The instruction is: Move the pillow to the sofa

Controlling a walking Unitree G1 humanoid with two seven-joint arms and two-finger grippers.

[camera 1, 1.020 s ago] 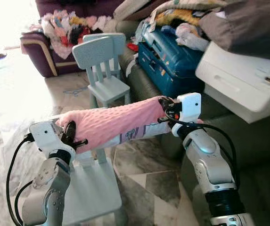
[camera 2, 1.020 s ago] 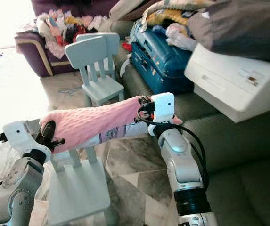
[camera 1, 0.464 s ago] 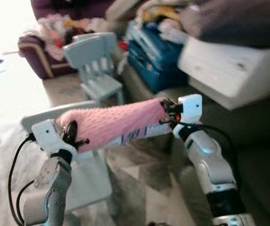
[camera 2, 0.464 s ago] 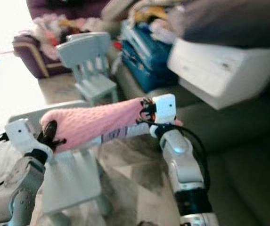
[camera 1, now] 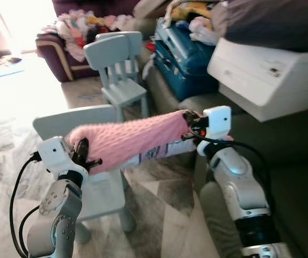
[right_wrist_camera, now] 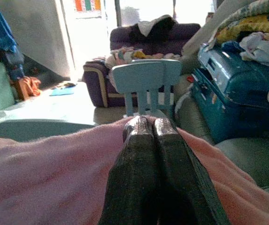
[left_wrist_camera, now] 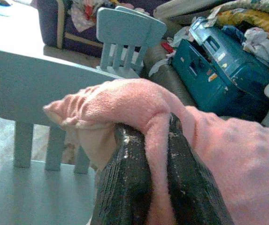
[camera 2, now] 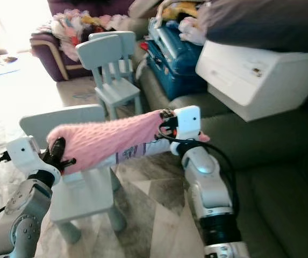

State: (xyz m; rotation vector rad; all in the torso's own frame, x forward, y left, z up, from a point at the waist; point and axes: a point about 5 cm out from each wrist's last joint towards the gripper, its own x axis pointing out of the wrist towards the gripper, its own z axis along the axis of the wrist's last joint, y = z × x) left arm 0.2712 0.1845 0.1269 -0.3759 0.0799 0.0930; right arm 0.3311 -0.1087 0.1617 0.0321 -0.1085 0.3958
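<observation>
Pink fleece pillow is airborne, slung between 2 hands: left hand pinches its 8 o'clock end, right hand grips the 3 o'clock end. Lift done. Sofa at 3 o'clock, placement pending, above small chair.

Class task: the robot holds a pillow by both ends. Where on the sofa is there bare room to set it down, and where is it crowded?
Free: the grey sofa cushion to the right of the right end effector, in front of the white box. Crowded: further along the sofa, the blue suitcase and piled clothes. The pillow hangs over the near chair.
</observation>
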